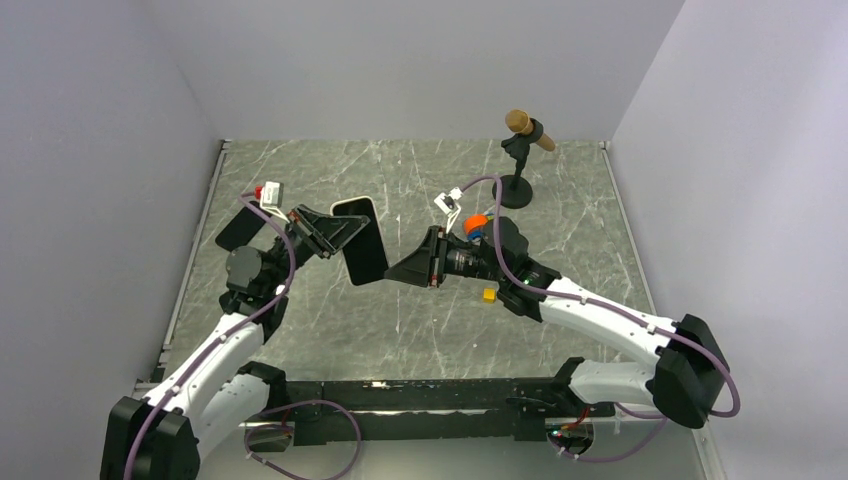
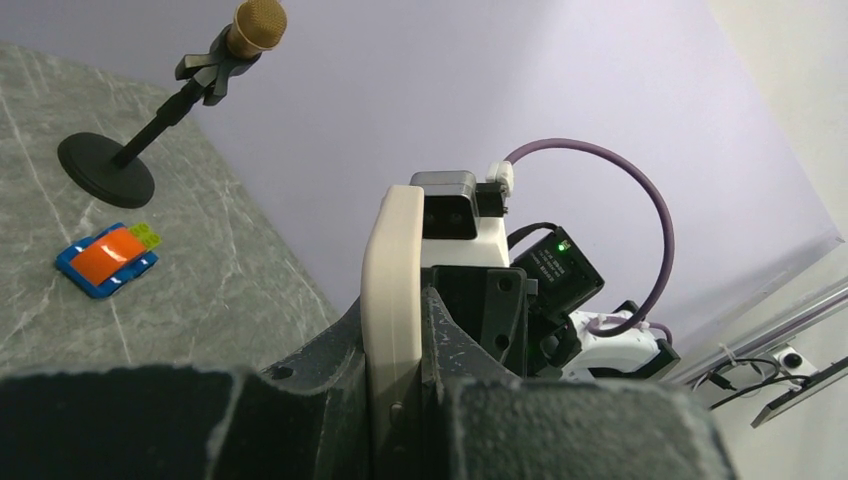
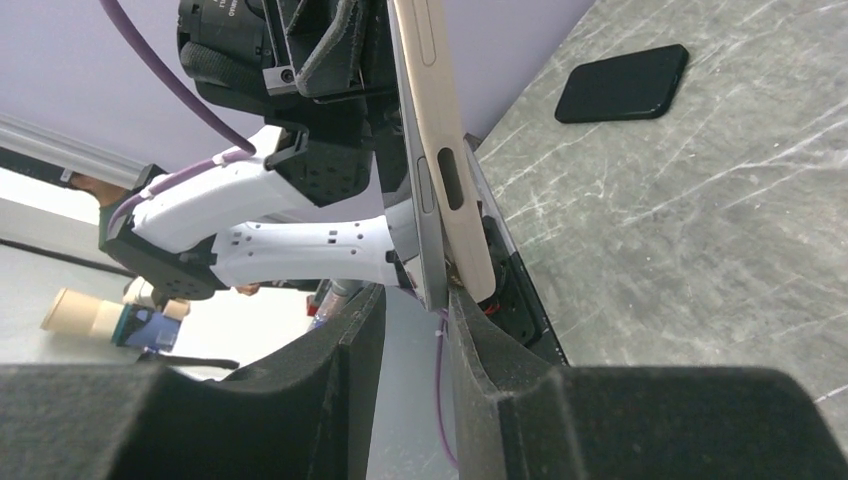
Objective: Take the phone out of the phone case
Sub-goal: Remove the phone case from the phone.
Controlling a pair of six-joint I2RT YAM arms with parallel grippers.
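The phone [image 1: 366, 252], dark screen up, sits in a cream phone case [image 1: 352, 204] held in the air over the table's left half. My left gripper [image 1: 345, 232] is shut on the case's edge [image 2: 392, 270], which stands upright between its jaws. In the right wrist view the case [image 3: 452, 170] and the phone's grey side [image 3: 428, 250] show edge-on, the phone's lower corner standing slightly apart from the case. My right gripper [image 3: 415, 310] is open at that corner, which reaches just into the gap at the fingertips. In the top view, the right gripper [image 1: 393, 272] meets the phone's lower right corner.
A black phone-like slab [image 3: 622, 83] lies flat on the marble table [image 1: 420, 330] behind the left arm. A microphone on a round stand [image 1: 520, 150] is at the back right. A blue and orange block [image 2: 107, 258] and a small yellow block [image 1: 488, 294] lie near the right arm.
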